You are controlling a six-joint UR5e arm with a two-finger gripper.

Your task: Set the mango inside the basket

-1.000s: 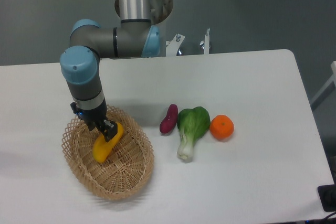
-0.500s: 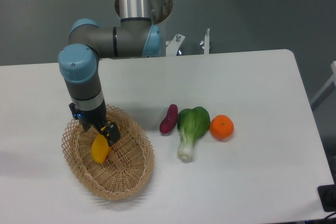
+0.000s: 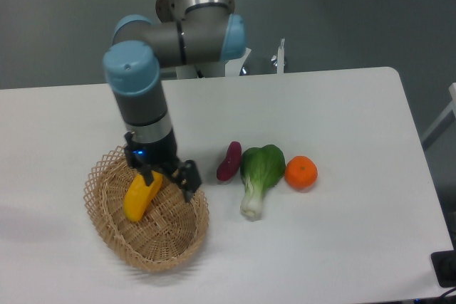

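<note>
**A:** The gripper point(image 3: 169, 178) hangs over the basket point(image 3: 178, 236) with its fingers spread; one dark finger point(image 3: 189, 181) stands on the side toward the sweet potato point(image 3: 229, 161), the other next to the mango point(image 3: 141, 196). Nothing sits between them.

**B:** So the mango is free?

**A:** It looks so. It lies inside the basket, on the woven floor, in the half away from the sweet potato. I judge the placing done and the gripper already moving away.

**B:** What does the next move call for?

**A:** A move to the right, clear of the basket's looped rim, without brushing the fruit.

**B:** How does the mango lie?

**A:** Its long axis runs slantwise: upper end toward the gripper, lower end toward the basket's near-left rim.
</note>
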